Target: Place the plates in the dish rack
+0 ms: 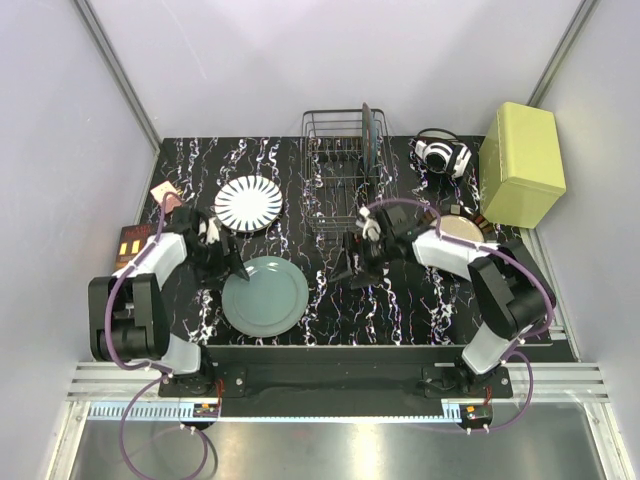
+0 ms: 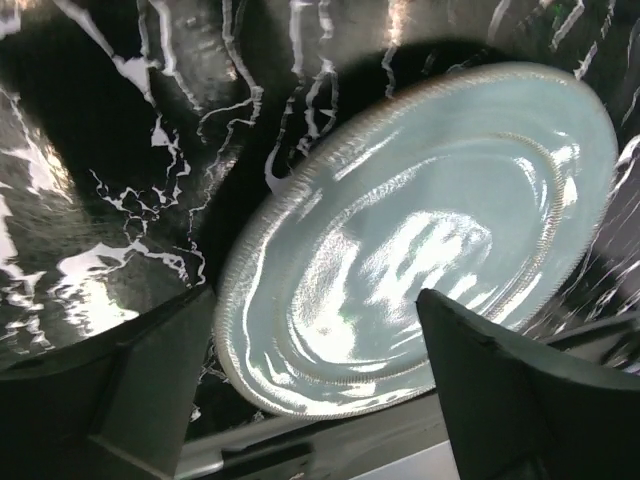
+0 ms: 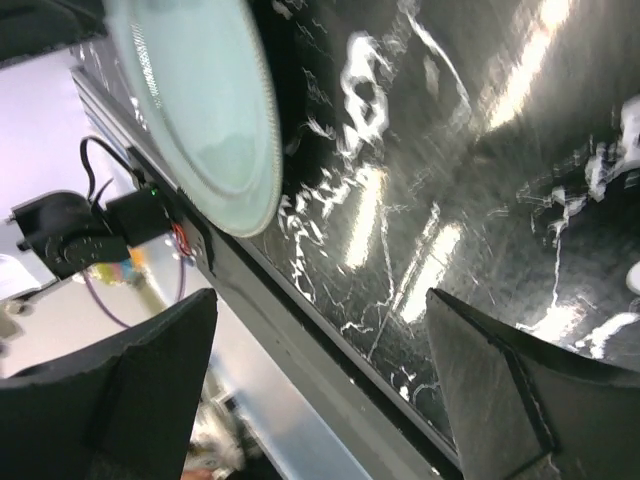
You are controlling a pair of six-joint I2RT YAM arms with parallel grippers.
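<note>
Top external — left end effector [image 1: 232, 265] open, tilted toward teal plate [image 1: 265, 297].

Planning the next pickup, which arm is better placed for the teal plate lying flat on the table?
Probably left: the left gripper hangs open at the rim of the teal plate, while the right gripper, also open, sits farther off.

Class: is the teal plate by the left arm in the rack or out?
Out: the teal plate lies flat on the table, apart from the dish rack.
</note>
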